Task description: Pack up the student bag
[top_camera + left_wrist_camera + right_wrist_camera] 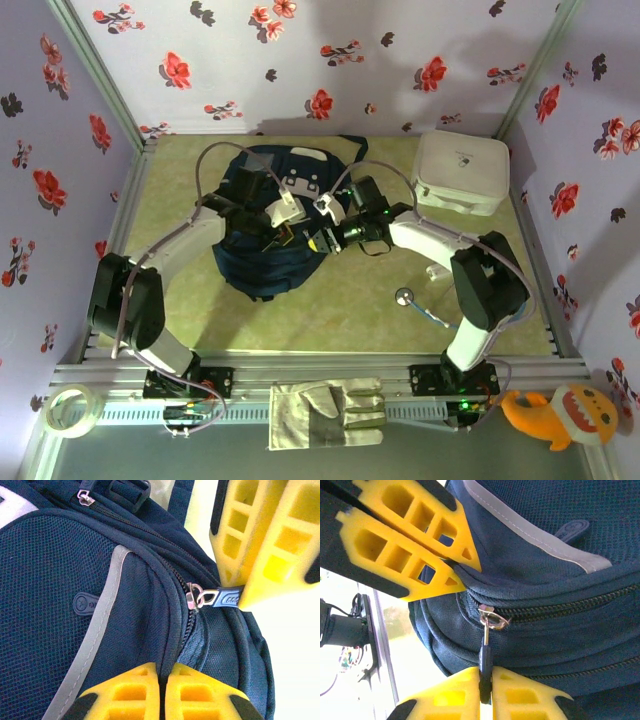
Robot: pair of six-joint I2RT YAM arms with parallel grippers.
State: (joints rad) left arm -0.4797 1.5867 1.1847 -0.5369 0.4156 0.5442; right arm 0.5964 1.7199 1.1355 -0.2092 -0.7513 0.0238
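Left hand (163,674): jaws closed, pinching a fold of the navy-blue fabric backpack (60,605) beside its zip line.
Right hand (485,676): jaws closed on the dark zip pull tab (484,656), which is attached to a silver slider (490,617).
Backpack: directly under both hands, lying flat mid-counter between the two arms.
Counter (330,310): green; white rounded-square zip case (462,172) at far right, well apart from the backpack.

White-shelled arms (190,238) with black joints (125,295) carry looping grey cables (199,172) and yellow, lattice-cut fingers (127,692).
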